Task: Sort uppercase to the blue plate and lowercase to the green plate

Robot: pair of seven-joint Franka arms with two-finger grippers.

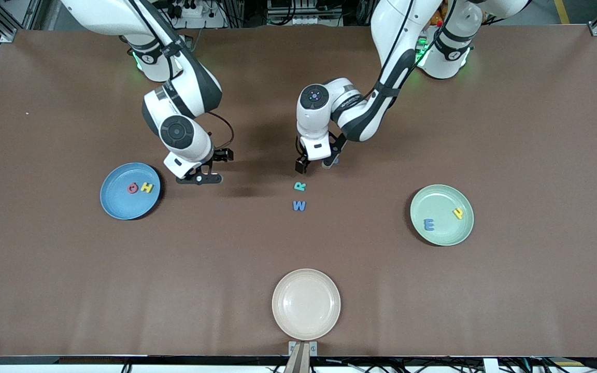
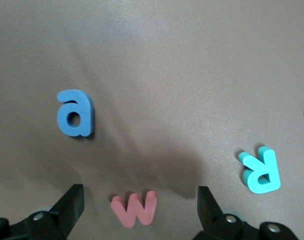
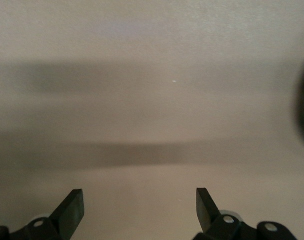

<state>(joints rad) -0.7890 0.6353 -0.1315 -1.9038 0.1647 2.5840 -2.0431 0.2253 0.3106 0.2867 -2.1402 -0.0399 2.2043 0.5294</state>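
The blue plate (image 1: 122,207) holds the red Q (image 1: 132,188) and yellow H (image 1: 146,187). The green plate (image 1: 443,235) holds the blue E (image 1: 428,224) and yellow y (image 1: 457,213). The teal R (image 1: 300,186) and blue W (image 1: 299,205) lie mid-table. My left gripper (image 1: 315,165) is open over the red W (image 2: 134,209), which lies between its fingers (image 2: 71,200). The blue rounded letter (image 2: 75,113) and the teal R (image 2: 261,170) lie near it. My right gripper (image 1: 199,178) is open and empty (image 3: 139,197) over bare table beside the blue plate.
A beige plate (image 1: 306,303) sits empty at the table edge nearest the front camera. The brown table (image 1: 44,259) stretches wide around the plates.
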